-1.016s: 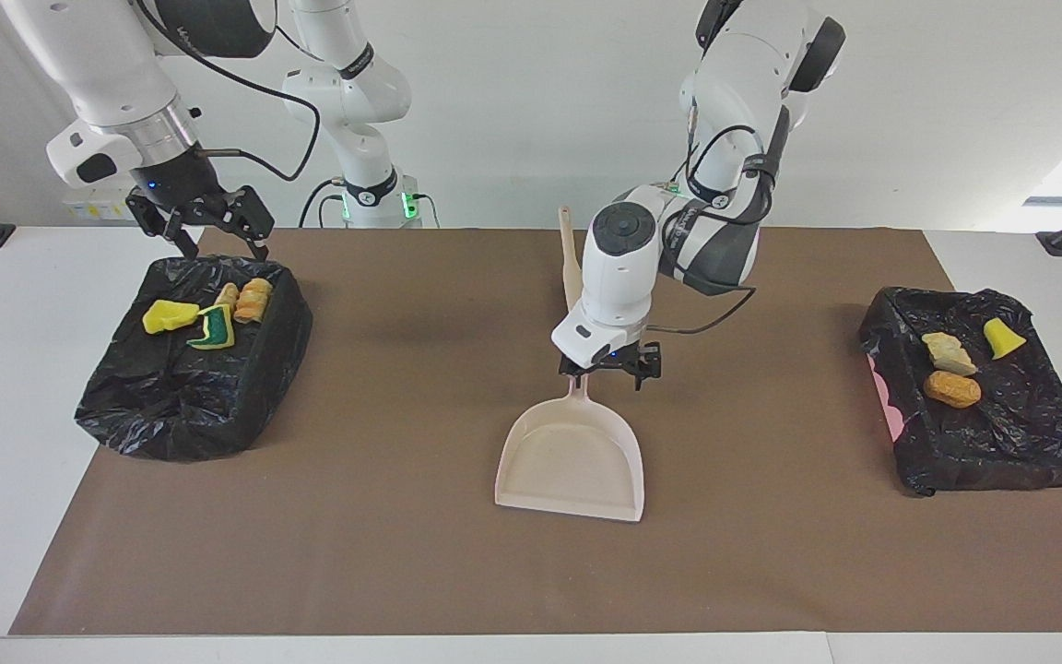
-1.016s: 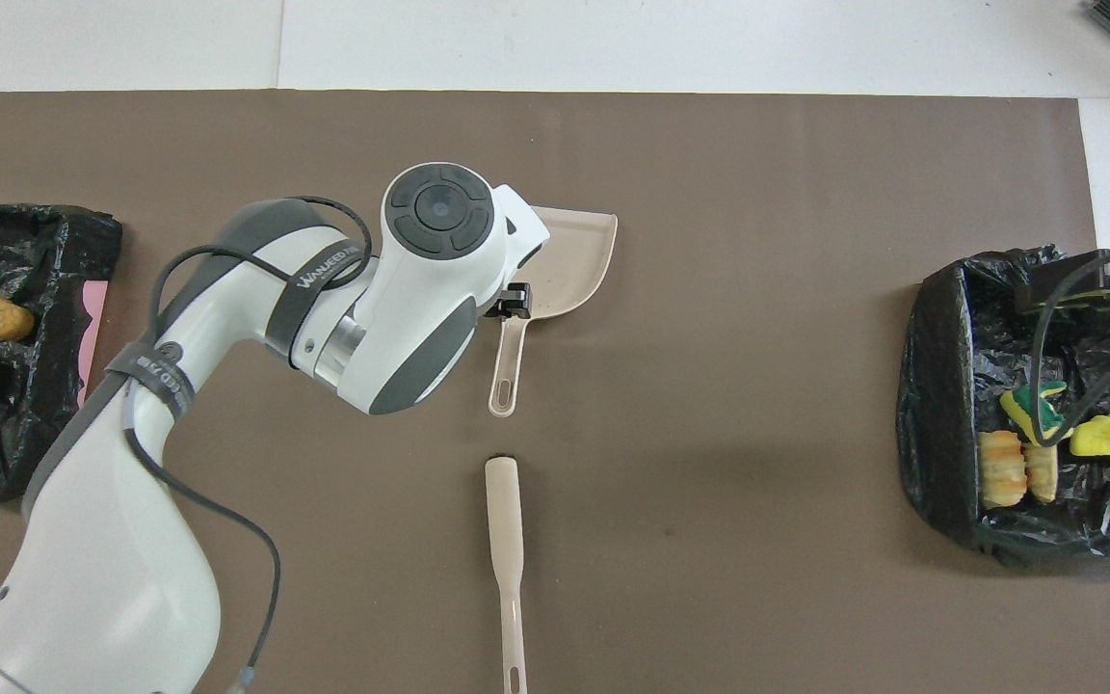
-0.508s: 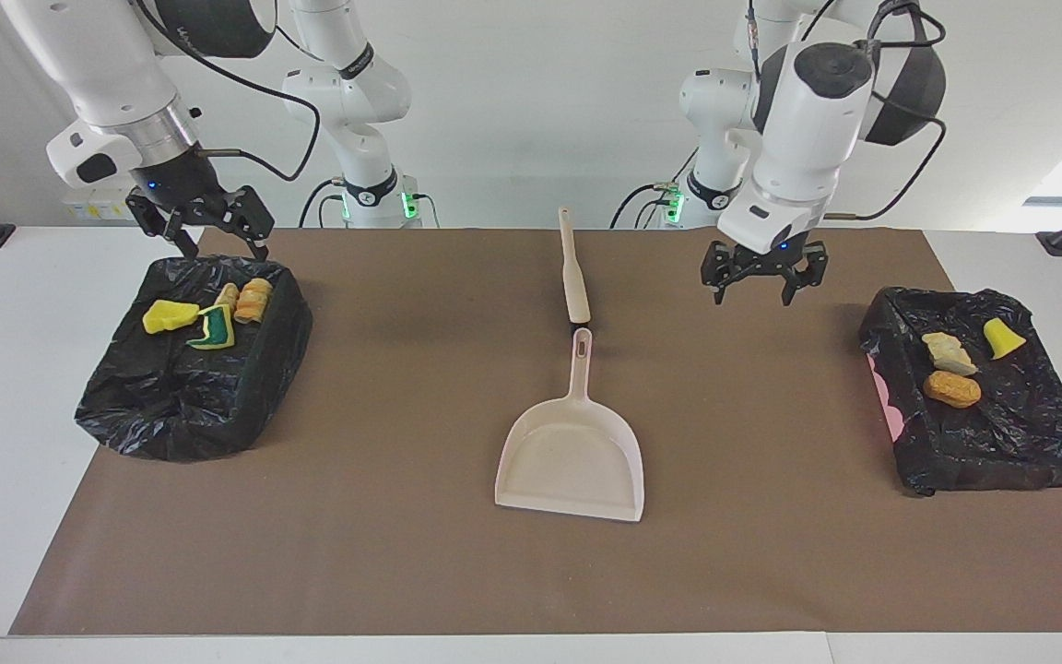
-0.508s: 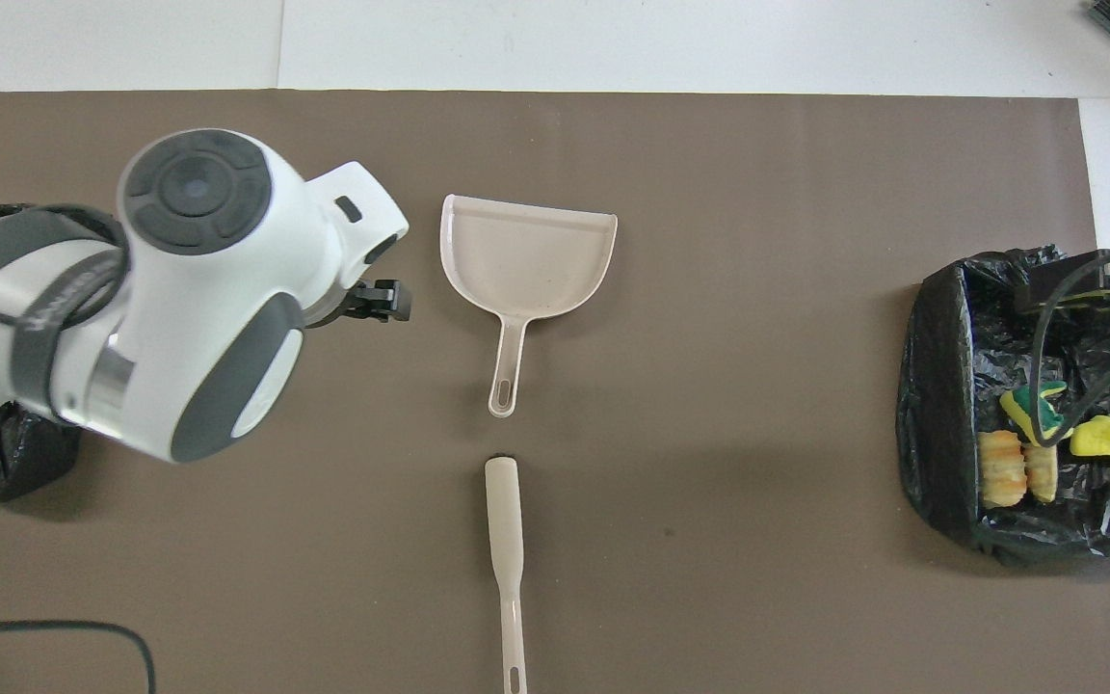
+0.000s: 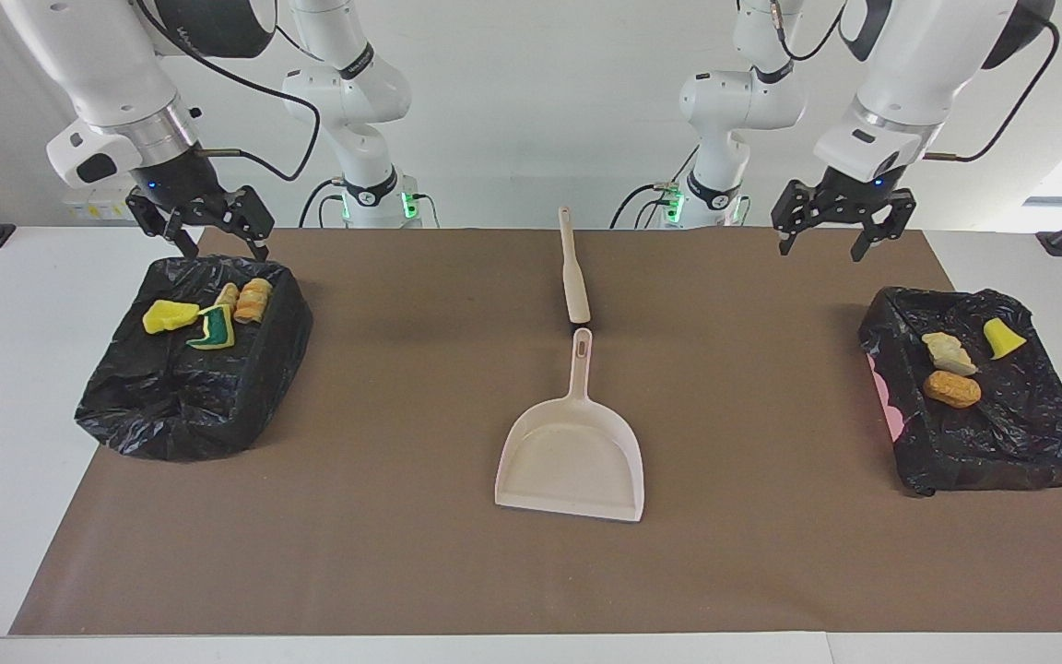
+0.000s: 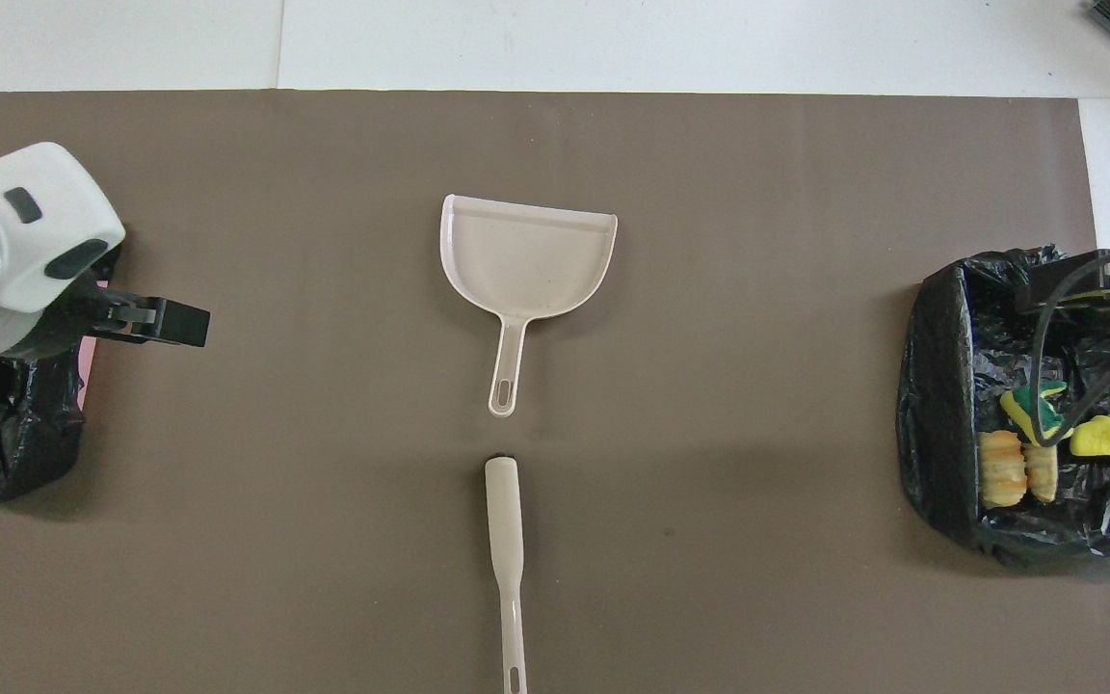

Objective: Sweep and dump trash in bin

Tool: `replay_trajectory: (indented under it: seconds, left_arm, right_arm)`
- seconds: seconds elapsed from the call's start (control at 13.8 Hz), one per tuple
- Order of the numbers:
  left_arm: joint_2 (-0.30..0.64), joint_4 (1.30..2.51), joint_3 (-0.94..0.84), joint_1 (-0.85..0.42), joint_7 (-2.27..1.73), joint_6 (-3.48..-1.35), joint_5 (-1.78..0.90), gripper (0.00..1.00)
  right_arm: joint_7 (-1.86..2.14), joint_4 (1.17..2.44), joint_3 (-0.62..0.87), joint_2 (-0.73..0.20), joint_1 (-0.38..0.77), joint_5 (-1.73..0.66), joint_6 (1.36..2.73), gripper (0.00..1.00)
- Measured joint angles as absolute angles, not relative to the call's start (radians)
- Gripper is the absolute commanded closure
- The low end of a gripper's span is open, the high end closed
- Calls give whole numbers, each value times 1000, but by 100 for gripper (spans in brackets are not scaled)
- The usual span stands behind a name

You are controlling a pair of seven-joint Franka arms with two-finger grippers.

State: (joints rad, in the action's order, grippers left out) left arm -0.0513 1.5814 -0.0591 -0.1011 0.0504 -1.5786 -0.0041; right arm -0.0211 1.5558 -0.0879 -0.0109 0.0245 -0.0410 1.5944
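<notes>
Sweeping appears finished: your trash (image 5: 204, 315) lies in both black-lined bins (image 5: 190, 406), dustpan (image 5: 572, 456) and brush (image 5: 572, 277) rest mid-table, left gripper (image 5: 833, 221) and right gripper (image 5: 204, 221) hover spread and empty; next, simply park.

The mat (image 5: 402, 443) was brown, both bins (image 5: 190, 387) (image 5: 1001, 424) black-lined, the dustpan (image 5: 572, 456) and brush (image 5: 573, 277) beige, the trash (image 5: 208, 318) yellow, orange-brown and beige.

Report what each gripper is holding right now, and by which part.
Nothing is held. The left gripper hangs open in the air near its bin; the right gripper hangs open over its bin's edge. The dustpan and brush lie free on the mat.
</notes>
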Motion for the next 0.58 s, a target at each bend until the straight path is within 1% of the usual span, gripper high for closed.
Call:
replay_trajectory:
  seconds: [0.22, 0.58]
  left_arm:
    - [-50, 1521, -57, -85, 76, -1533, -8, 0]
    - [-50, 1515, -61, -85, 76, -1522, -8, 0]
  right_arm:
    - [-21, 1556, -88, -11, 24, -41, 1594, 0]
    - [-21, 1556, -88, -11, 24, -41, 1594, 0]
